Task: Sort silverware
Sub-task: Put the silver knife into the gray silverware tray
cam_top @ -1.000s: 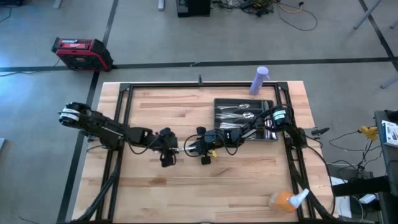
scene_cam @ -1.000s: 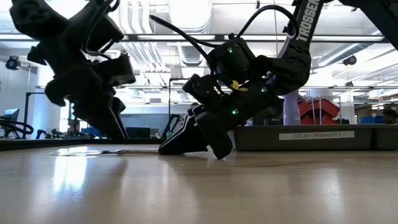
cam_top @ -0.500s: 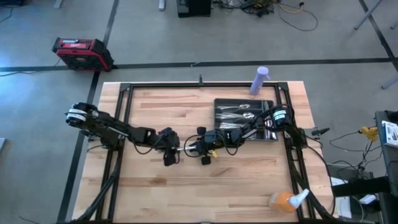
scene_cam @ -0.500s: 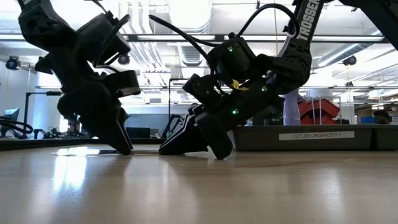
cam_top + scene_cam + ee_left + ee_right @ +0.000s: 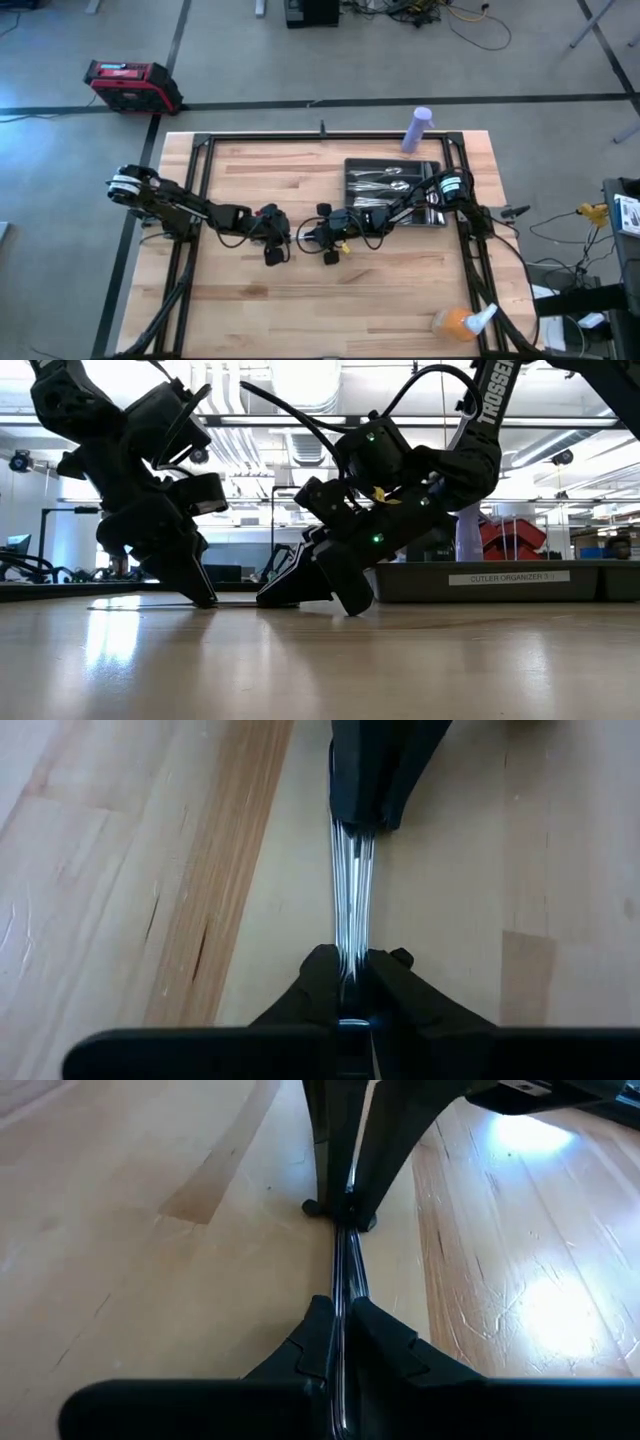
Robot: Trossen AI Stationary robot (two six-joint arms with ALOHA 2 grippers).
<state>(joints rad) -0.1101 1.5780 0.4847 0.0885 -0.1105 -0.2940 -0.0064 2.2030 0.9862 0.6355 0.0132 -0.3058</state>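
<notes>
One slim piece of the silverware (image 5: 350, 890) lies on the wooden table near its middle and spans the gap between my two grippers. My left gripper (image 5: 282, 240) is shut on one end of it. My right gripper (image 5: 306, 238) faces the left one and is shut on the other end. In the low view both grippers slant down to the tabletop, left gripper (image 5: 203, 598) and right gripper (image 5: 268, 600). Several more pieces of silverware lie in the dark compartmented tray (image 5: 352, 190) at the far right. My left gripper pinches the piece's end (image 5: 347, 958) between its two fingers. The fingers slant down from the table's left and lie along the piece, which rests low on the table. My right gripper pinches the opposite end (image 5: 341, 1302) between its two fingers. Its fingers slant down from the table's right, along the piece.
A purple cylinder (image 5: 416, 130) stands at the far edge behind the tray. An orange thing with a spray bottle (image 5: 460, 322) lies at the near right corner. A red case (image 5: 130, 85) sits on the floor beyond the table's far left. Bare wood lies near and far of the grippers.
My left gripper has come down to the tabletop and gone toward the table's right edge, closing up on my right gripper, and now stands on the piece. My right gripper and the piece have kept still.
</notes>
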